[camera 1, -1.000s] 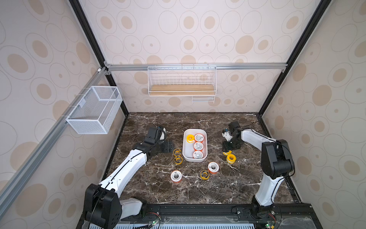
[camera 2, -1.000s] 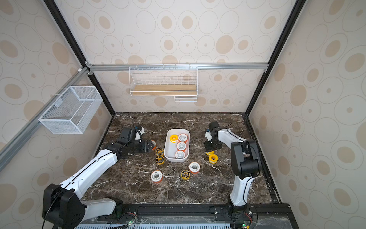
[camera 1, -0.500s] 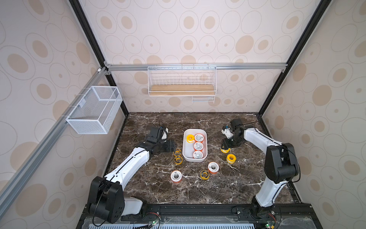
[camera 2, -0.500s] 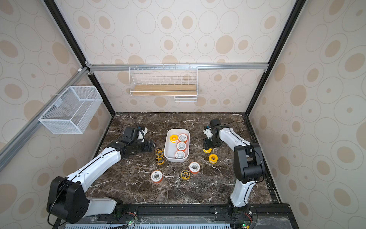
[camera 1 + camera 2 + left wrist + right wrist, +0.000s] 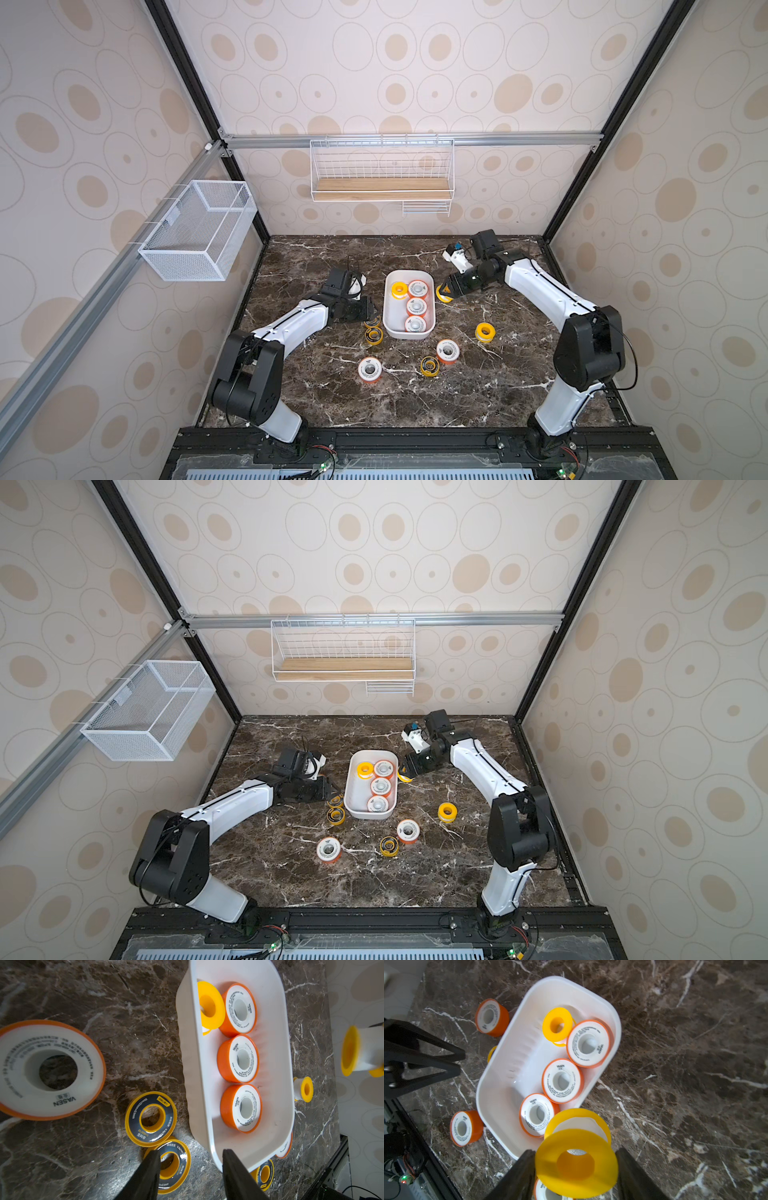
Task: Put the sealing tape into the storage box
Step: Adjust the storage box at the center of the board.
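The white storage box point(image 5: 392, 318) point(image 5: 276, 1022) stands mid-table and holds one plain yellow spool point(image 5: 399, 289) and three orange sealing tape spools point(image 5: 416, 307). My right gripper point(image 5: 445, 292) point(image 5: 574, 1151) is shut on a plain yellow spool point(image 5: 576, 1164), held just off the box's far right side. My left gripper point(image 5: 371, 312) point(image 5: 190, 1151) is open and low at the box's left side. A dark-faced yellow spool point(image 5: 173, 1165) lies flat between its fingers, touching neither. A second dark-faced spool point(image 5: 150, 1119) lies just beyond it.
Loose spools lie in front of the box: an orange one point(image 5: 370, 369), a dark-faced one point(image 5: 429, 365), an orange one point(image 5: 447, 351) and a plain yellow one point(image 5: 485, 331). Another orange spool point(image 5: 49, 1070) lies by my left gripper. A mesh basket point(image 5: 199, 228) and a wire rack point(image 5: 381, 174) hang on the walls.
My right gripper has lifted a yellow spool off the table and carried it left to the box's far right side. My left gripper's jaws have narrowed over the dark-faced spools.
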`<move>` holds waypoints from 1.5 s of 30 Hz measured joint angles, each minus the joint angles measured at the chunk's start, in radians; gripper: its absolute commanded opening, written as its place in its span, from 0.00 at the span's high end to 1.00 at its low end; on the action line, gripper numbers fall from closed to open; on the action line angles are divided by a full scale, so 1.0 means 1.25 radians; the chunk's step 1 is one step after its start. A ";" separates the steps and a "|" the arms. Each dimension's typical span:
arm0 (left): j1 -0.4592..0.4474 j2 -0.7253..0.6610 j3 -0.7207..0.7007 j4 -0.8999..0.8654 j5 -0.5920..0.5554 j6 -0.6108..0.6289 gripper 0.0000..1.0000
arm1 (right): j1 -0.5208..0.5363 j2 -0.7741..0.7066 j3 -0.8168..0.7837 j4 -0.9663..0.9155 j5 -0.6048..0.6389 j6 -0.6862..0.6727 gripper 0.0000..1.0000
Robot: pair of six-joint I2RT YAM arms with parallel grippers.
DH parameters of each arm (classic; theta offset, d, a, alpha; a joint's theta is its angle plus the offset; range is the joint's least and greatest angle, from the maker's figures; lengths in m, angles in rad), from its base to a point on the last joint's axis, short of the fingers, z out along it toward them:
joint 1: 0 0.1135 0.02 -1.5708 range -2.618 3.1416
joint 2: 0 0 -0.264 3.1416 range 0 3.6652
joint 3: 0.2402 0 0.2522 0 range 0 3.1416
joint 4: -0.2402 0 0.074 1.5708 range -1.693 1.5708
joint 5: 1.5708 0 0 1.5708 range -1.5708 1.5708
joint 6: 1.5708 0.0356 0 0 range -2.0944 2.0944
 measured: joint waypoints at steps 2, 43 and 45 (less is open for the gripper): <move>0.000 0.016 0.000 0.013 0.013 -0.004 0.53 | 0.020 0.013 0.032 0.001 -0.010 0.000 0.37; -0.055 0.089 0.000 0.099 0.081 -0.056 0.76 | 0.184 0.280 0.201 0.004 0.024 0.000 0.37; -0.055 0.089 0.000 0.099 0.081 -0.056 0.76 | 0.189 0.283 0.204 0.010 0.031 0.000 0.37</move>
